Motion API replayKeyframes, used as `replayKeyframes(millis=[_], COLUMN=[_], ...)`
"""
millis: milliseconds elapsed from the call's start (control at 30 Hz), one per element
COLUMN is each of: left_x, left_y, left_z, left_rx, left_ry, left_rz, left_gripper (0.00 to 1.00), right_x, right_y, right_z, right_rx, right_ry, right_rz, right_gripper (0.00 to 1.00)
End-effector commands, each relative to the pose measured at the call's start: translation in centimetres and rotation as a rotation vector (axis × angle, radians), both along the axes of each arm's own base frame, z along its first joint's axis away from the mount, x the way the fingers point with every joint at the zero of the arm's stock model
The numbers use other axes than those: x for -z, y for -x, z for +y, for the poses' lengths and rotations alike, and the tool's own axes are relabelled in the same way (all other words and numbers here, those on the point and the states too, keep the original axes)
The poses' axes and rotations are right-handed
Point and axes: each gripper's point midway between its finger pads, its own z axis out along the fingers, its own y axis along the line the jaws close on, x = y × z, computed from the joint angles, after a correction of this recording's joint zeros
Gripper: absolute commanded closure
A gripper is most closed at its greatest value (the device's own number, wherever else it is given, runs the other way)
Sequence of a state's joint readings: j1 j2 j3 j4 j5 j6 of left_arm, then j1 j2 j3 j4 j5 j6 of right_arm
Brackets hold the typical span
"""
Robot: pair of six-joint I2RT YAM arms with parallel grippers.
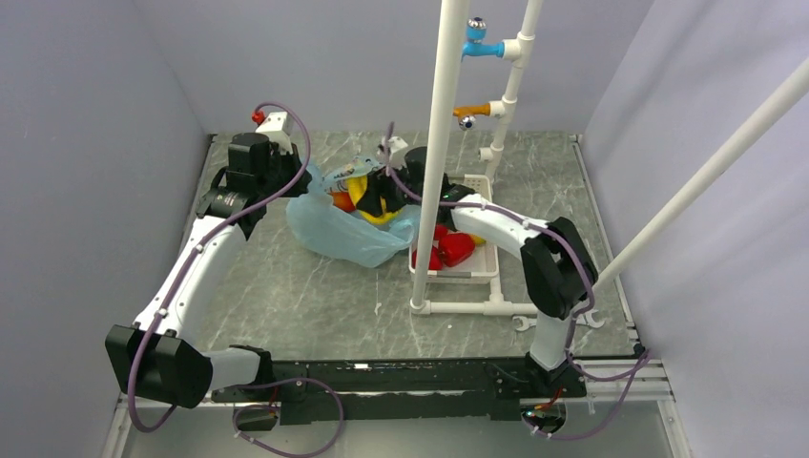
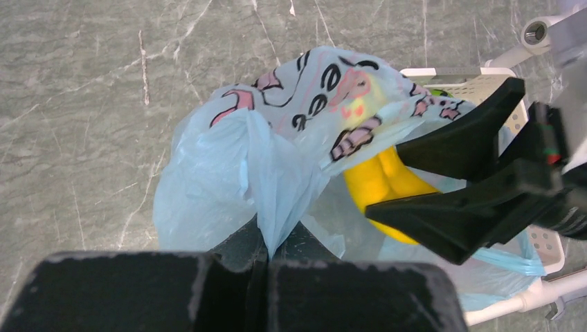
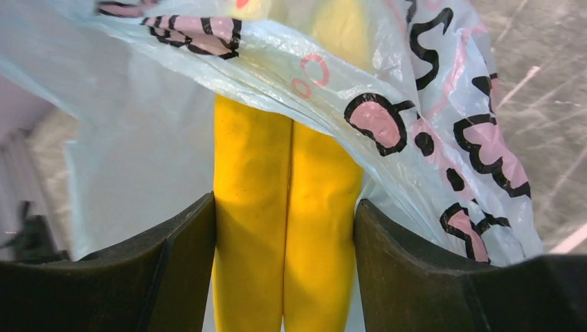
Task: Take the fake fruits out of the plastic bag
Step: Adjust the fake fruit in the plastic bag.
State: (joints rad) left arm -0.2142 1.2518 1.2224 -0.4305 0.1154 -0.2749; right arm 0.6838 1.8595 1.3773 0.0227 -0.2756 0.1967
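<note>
No words, numbers or brand names can be read anywhere. The thin crinkly light-blue plastic bag [image 2: 228, 173] carries black-outlined pink printed shapes [image 2: 353, 138] at upper middle, but they form no legible letters.

Right wrist view: plastic bag [image 3: 138, 138] is covering the top of the yellow banana [image 3: 253, 207]; the lower edge is cutting off its bottom.

Crumpled translucent light-blue plastic bag [image 1: 336, 234], yellow bananas [image 3: 287, 228] and a red piece [image 1: 342, 201] inside its mouth.

Your left arm [image 1: 196, 258] reaches forward, left end effector [image 2: 266, 256] pinching the plastic bag [image 2: 208, 180]; your right arm [image 1: 496, 224] bends left, right end effector [image 3: 286, 214] clamping a banana [image 3: 253, 159].
</note>
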Motion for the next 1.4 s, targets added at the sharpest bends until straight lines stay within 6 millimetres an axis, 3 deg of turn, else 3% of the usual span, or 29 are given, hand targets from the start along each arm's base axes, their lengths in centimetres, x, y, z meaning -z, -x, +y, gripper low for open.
replayKeyframes(millis=[0, 233, 367, 533, 667, 767, 833, 933, 1100, 1367], left_x=[-3.1, -3.3, -4.0, -4.9, -5.6, -6.2, -6.1, -5.1, -4.7, -4.5], left_y=[0.0, 0.1, 0.4, 0.9, 1.3, 1.7, 1.6, 1.0, 0.8, 0.6], left_z=[-0.2, 0.0, 0.2, 0.2, 0.8, 1.3, 1.3, 1.2, 1.2, 1.1], left_rx=[0.006, -0.002, -0.011, -0.003, -0.028, -0.057, -0.058, -0.058, -0.058, -0.055], left_ry=[0.014, 0.013, 0.015, 0.024, 0.025, 0.033, 0.031, 0.015, 0.012, 0.011], left_rz=[-0.083, -0.095, -0.126, -0.17, -0.208, -0.253, -0.252, -0.194, -0.185, -0.177], left_gripper=[1.0, 1.0, 1.0, 1.0, 1.0, 1.0, 1.0, 1.0, 1.0, 1.0], right_x=[-4.7, -5.8, -3.7, 0.7, 1.5, -0.1, -1.4, -4.5, -9.6, -11.0], right_y=[1.0, 1.3, 1.3, 2.7, 4.1, 5.3, 5.1, 4.6, 6.2, 7.2], right_z=[0.6, -0.9, -0.5, 0.9, 1.8, 2.3, 2.2, 1.3, 0.0, -0.7], right_rx=[-0.105, -0.152, -0.171, -0.227, -0.317, -0.422, -0.42, -0.424, -0.538, -0.587], right_ry=[-0.306, -0.43, -0.328, -0.114, -0.072, -0.113, -0.139, -0.267, -0.458, -0.544], right_rz=[0.089, 0.161, 0.193, 0.214, 0.2, 0.19, 0.163, 0.151, 0.114, 0.134], right_gripper=[0.92, 0.93, 0.93, 0.92, 0.92, 0.92, 0.92, 0.92, 0.92, 0.93])
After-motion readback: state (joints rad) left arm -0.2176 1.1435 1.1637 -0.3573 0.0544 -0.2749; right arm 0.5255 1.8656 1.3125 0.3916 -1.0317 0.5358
